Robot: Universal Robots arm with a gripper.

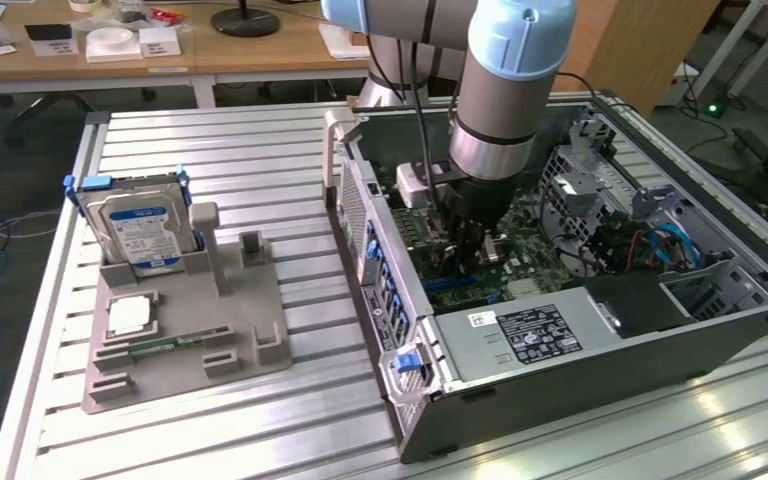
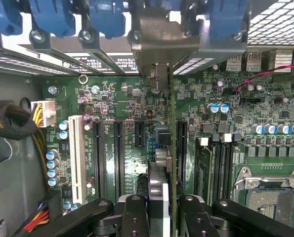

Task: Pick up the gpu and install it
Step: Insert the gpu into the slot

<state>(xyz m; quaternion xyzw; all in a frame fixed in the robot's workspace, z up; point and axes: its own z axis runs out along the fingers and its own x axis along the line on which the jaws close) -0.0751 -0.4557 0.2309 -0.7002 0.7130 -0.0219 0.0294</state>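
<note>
gpu [image 2: 159, 197]: held edge-on inside the open computer case [image 1: 558, 345], just above the motherboard [image 2: 137, 123] slots | gripper [image 2: 159, 217]: jaws clamped on the card's upper edge | handling: likely light, stiff, fragile; grip the board edges, not the fan | surface: ribbed metal worktop [image 1: 224, 150], case lying on it; desks behind.
</note>
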